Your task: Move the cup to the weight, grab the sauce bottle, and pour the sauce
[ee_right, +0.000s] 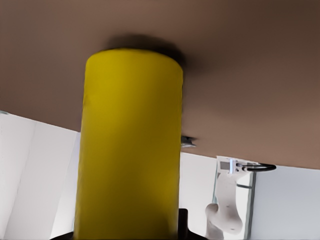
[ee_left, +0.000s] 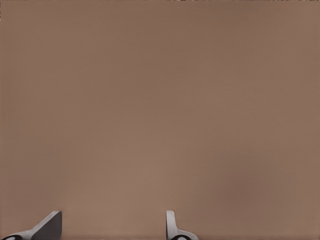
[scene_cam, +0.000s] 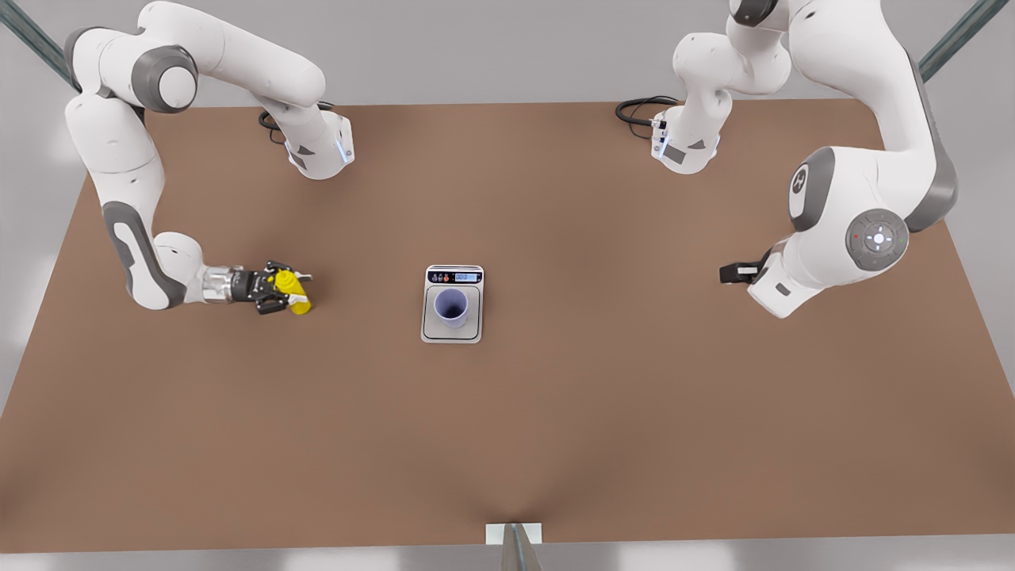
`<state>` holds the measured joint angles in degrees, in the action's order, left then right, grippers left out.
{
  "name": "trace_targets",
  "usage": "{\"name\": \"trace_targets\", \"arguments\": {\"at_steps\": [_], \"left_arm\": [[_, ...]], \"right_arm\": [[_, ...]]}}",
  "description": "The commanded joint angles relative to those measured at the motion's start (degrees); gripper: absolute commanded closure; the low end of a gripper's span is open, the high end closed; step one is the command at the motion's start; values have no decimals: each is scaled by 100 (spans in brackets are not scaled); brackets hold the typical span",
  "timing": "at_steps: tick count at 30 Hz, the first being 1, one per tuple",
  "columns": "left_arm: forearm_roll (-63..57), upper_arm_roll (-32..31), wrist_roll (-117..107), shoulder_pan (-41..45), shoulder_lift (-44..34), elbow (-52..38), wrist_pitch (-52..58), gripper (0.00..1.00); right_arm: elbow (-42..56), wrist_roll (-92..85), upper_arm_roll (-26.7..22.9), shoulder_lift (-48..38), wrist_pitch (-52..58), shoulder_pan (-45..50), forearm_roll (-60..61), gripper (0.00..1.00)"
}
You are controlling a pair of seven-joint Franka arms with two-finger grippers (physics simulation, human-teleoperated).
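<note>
The cup point(scene_cam: 452, 307) stood upright on the plate of the weight point(scene_cam: 452, 334), at the middle of the bench point(scene_cam: 555, 412). Well away at nine o'clock from it, the right tool point(scene_cam: 287, 290) was clamped on the sauce bottle point(scene_cam: 295, 293), gripping its yellow barrel point(ee_right: 129, 145) about midway along; in the right wrist view the barrel ran straight out from the tool toward the bench.

The bottle looked light, smooth and probably squeezable, so a mid-barrel hold seemed sound: firm enough to stop slipping when tipped, but not so hard that sauce spurts early. The nozzle end should stay free.

The left tool point(scene_cam: 737, 273) waited at three o'clock from the weight, its fingers point(ee_left: 172, 226) parted wide over bare bench with nothing between them.
</note>
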<state>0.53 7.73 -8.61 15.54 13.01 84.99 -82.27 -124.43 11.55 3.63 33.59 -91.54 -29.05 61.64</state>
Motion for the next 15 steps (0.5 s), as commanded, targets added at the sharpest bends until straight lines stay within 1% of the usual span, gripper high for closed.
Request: {"name": "trace_targets", "arguments": {"at_steps": [1,4,8,9,15], "left_arm": [[-9,0,0,2,-8,0,0,0],[-9,0,9,2,0,-35,9,0],[-9,0,18,2,0,-35,44,0],[-9,0,18,2,0,-35,53,0],[0,0,26,2,-17,-35,53,0]], "right_arm": [[42,93,6,-11,31,-4,-29,79],[595,1050,6,-169,304,48,-29,79],[1369,2193,112,-450,251,268,-47,79],[1483,2325,112,-520,216,452,-47,79],[2107,3670,129,-846,-952,1648,-135,79]]}}
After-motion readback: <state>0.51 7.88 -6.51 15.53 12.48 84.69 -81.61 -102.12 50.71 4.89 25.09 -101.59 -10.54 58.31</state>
